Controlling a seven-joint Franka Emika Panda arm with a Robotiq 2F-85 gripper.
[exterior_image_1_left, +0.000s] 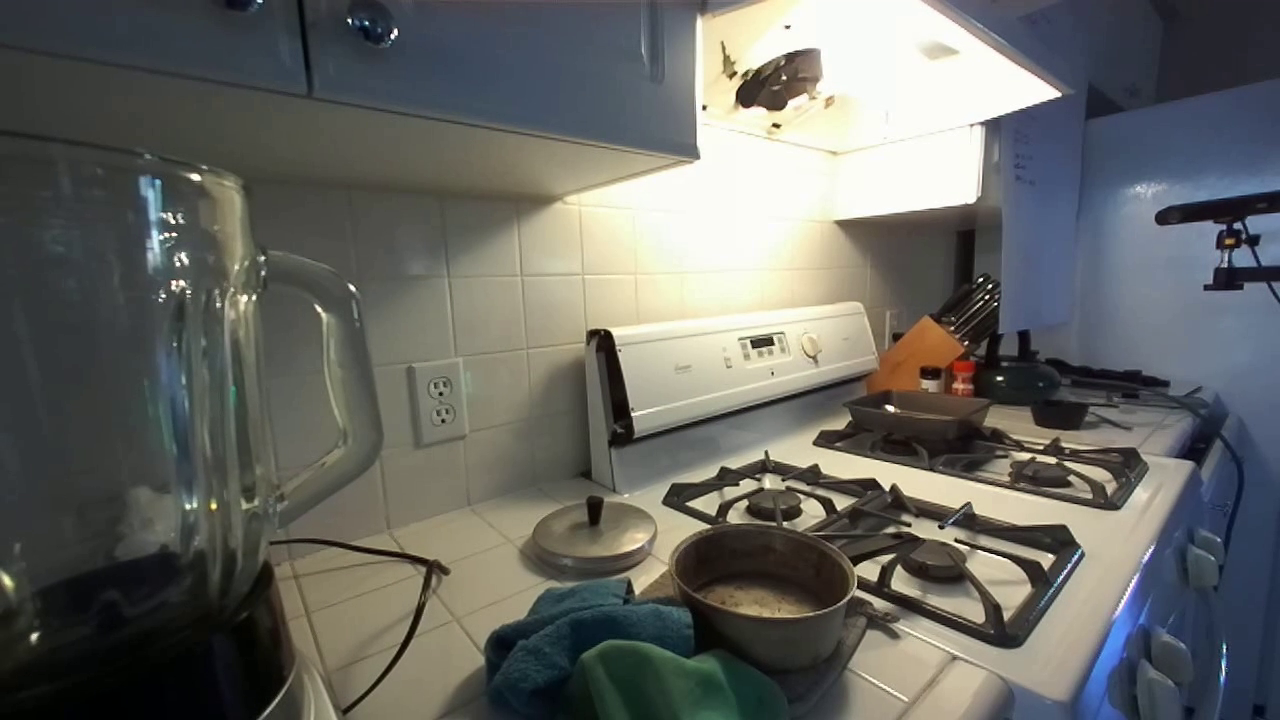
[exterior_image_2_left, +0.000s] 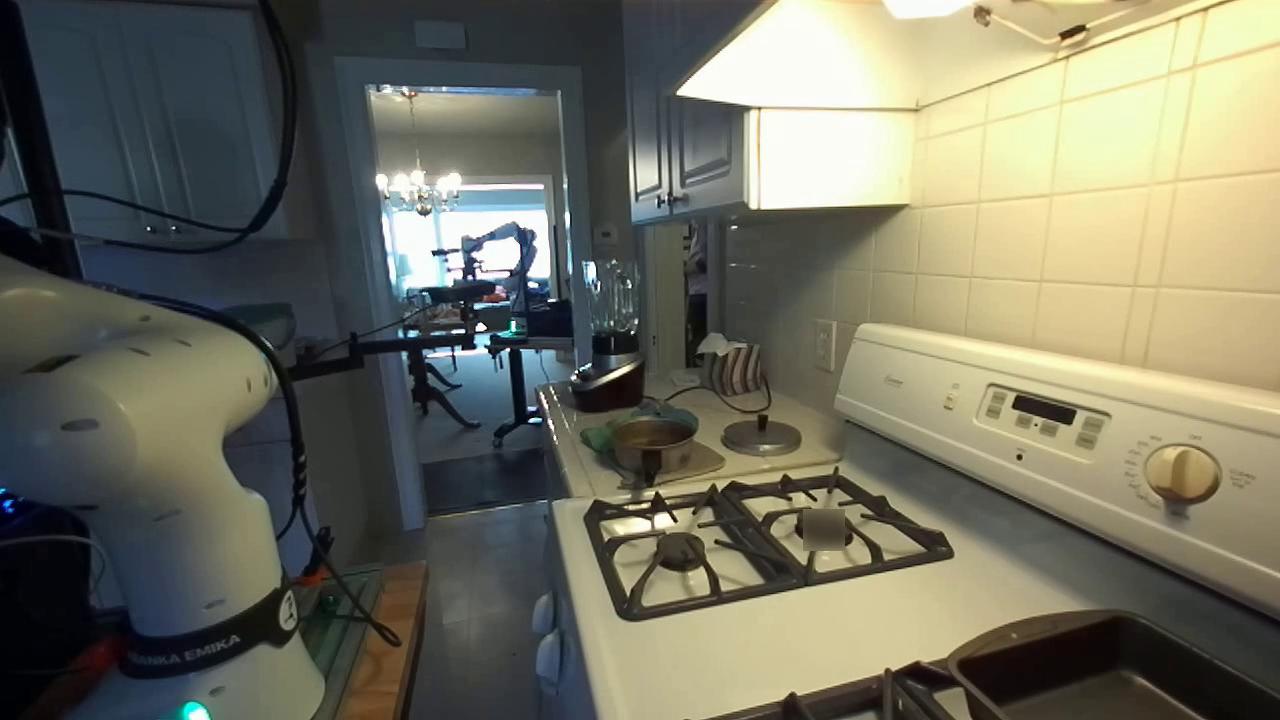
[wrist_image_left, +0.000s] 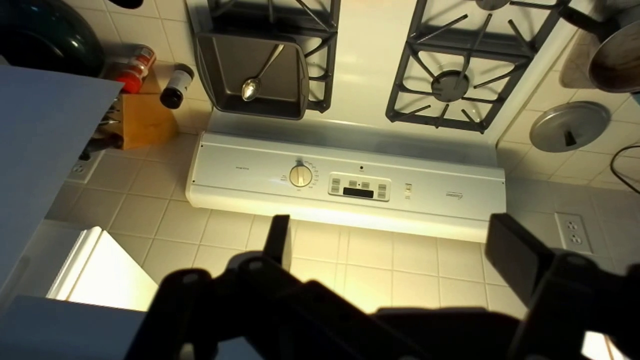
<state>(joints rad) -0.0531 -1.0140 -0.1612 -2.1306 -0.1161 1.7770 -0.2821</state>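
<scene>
In the wrist view, from the left: a baking pan (wrist_image_left: 282, 82) with a spoon (wrist_image_left: 251, 88) slanting inside sits on a stove grate (wrist_image_left: 328, 65), up and left of the pincer (wrist_image_left: 395, 245), which gapes wide and empty; rightmost, a lid (wrist_image_left: 570, 127) and a pot (wrist_image_left: 617, 62).

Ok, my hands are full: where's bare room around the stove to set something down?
Free: the white stovetop strip between the grates; the counter between lid and cord. Crowded: the counter's front, where pot, blue cloth and green cloth bunch together, and beside the baking pan, where knife block and bottles stand.
</scene>
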